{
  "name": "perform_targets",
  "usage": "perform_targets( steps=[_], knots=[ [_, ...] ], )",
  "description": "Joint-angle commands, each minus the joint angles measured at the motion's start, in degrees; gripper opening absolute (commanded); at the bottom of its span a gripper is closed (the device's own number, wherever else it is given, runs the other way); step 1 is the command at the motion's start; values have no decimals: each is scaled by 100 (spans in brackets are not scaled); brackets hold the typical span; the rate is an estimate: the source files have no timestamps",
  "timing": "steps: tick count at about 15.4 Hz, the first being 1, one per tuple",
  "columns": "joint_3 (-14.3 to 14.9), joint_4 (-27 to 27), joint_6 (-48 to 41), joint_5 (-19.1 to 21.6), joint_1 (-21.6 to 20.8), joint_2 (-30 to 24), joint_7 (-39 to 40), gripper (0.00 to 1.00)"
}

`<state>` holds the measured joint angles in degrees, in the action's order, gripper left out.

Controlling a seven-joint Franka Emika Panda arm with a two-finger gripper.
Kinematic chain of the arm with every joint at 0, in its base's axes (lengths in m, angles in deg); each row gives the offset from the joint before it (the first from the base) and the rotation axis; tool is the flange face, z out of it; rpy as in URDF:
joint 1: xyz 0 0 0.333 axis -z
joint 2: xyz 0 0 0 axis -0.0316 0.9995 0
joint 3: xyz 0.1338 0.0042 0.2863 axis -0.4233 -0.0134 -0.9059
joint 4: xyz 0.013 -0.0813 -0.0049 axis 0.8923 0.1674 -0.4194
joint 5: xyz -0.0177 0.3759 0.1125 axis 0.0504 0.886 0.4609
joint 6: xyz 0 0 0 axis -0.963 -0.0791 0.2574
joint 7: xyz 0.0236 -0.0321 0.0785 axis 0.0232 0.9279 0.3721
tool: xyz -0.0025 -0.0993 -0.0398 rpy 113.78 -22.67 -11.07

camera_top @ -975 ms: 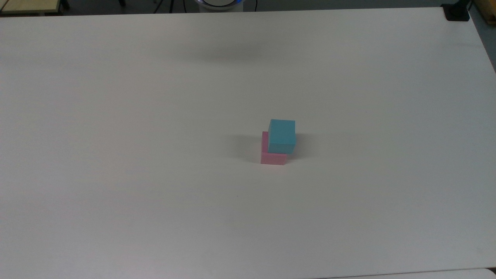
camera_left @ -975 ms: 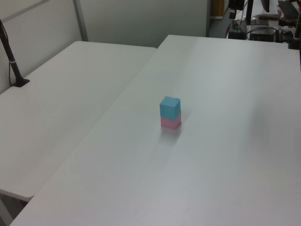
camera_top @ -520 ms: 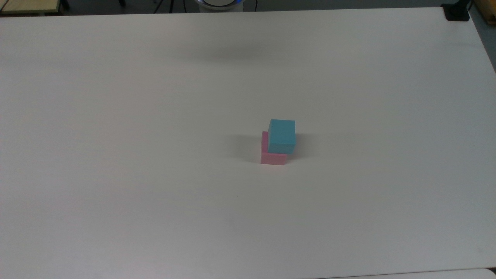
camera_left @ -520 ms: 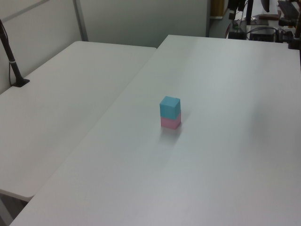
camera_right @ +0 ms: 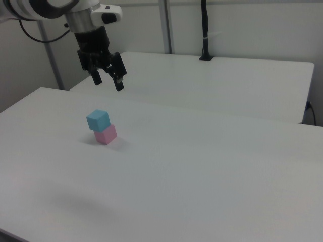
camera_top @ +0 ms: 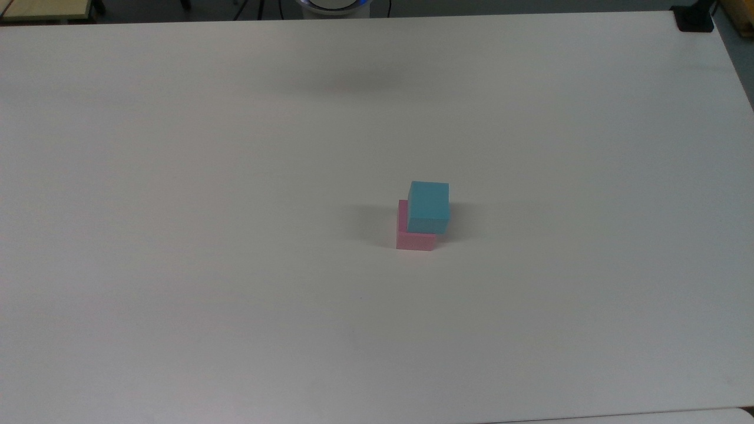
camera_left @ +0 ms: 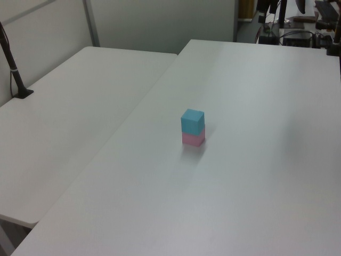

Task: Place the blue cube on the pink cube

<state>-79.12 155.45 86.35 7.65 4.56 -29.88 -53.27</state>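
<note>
The blue cube (camera_top: 428, 206) (camera_left: 192, 121) (camera_right: 98, 120) rests on top of the pink cube (camera_top: 415, 240) (camera_left: 193, 139) (camera_right: 106, 134), set slightly off the pink one's edges. The stack stands near the middle of the white table (camera_top: 235, 176). In the right view my gripper (camera_right: 108, 80) hangs well above the stack, a little toward the right view's upper right of it, open, with nothing between its black fingers (camera_right: 119, 82).
A second white table (camera_left: 64, 106) adjoins the work table on the left view's left. A black pole clamp (camera_left: 16, 80) (camera_right: 204, 30) stands on it. A black clamp (camera_top: 694, 17) sits at the top view's upper right corner.
</note>
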Motion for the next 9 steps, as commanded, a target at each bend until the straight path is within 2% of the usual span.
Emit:
perform_targets(
  steps=[1,9],
  knots=[
    [11,144,124,88,-37,-45,-59,100],
    [2,136,141,123,-46,-19,74,100]
  ],
)
